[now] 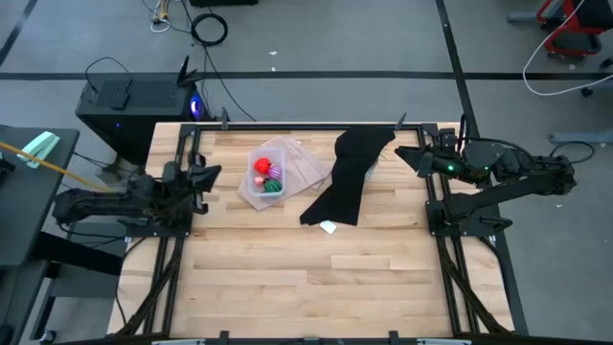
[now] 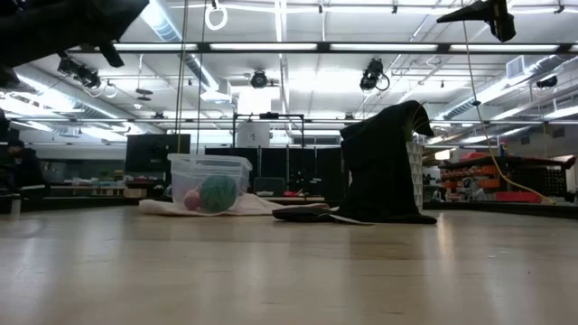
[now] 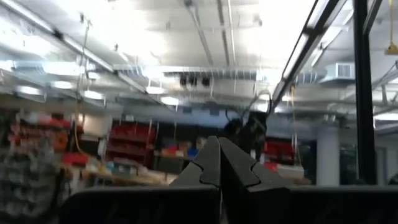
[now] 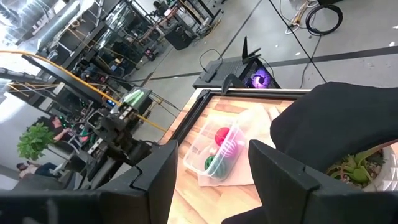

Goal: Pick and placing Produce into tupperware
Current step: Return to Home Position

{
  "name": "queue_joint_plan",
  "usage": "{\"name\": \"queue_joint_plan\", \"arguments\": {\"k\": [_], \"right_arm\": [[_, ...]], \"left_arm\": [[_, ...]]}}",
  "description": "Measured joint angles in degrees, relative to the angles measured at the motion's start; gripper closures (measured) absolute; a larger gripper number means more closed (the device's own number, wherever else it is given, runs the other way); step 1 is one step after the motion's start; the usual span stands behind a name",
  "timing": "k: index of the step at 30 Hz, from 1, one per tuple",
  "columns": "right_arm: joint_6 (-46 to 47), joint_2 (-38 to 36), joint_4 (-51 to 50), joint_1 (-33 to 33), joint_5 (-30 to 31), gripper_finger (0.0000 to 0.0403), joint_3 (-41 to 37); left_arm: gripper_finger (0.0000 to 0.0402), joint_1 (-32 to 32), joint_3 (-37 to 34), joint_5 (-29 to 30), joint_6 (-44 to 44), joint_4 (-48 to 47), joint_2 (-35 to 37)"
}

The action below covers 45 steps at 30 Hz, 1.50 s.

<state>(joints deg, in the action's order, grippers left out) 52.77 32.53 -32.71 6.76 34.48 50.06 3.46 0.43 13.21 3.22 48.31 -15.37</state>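
Note:
The clear tupperware stands on a flat pale pink cloth at the table's far middle. In it lie a red ball, a magenta piece and a green striped piece. The right wrist view shows the tupperware with the red ball and the green piece. My left gripper is shut and empty, raised left of the tupperware; its wrist view looks up at the ceiling. My right gripper is open and empty, raised at the far right.
A black cloth drapes over a potted plant right of the tupperware and trails toward the near side. A small white scrap lies at its near end. Bare wood fills the near half. People show in the room beyond.

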Motion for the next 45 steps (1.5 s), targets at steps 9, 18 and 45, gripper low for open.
{"name": "queue_joint_plan", "arguments": {"k": [9,18,45], "right_arm": [[0.83,0.11,0.09,0.0,1.84,0.0199,0.0],[1.69,0.11,0.06,0.0,1.85,0.0199,0.0],[-17.71,-6.75,9.7,0.0,-3.08,0.0384,0.28]], "left_arm": [[0.0401,-0.05,-0.02,0.14,-1.81,-13.98,15.37],[0.0401,-1.25,-0.02,-3.63,6.53,-27.83,15.12],[0.0387,-1.99,0.09,-10.94,18.38,-47.6,12.37]]}}
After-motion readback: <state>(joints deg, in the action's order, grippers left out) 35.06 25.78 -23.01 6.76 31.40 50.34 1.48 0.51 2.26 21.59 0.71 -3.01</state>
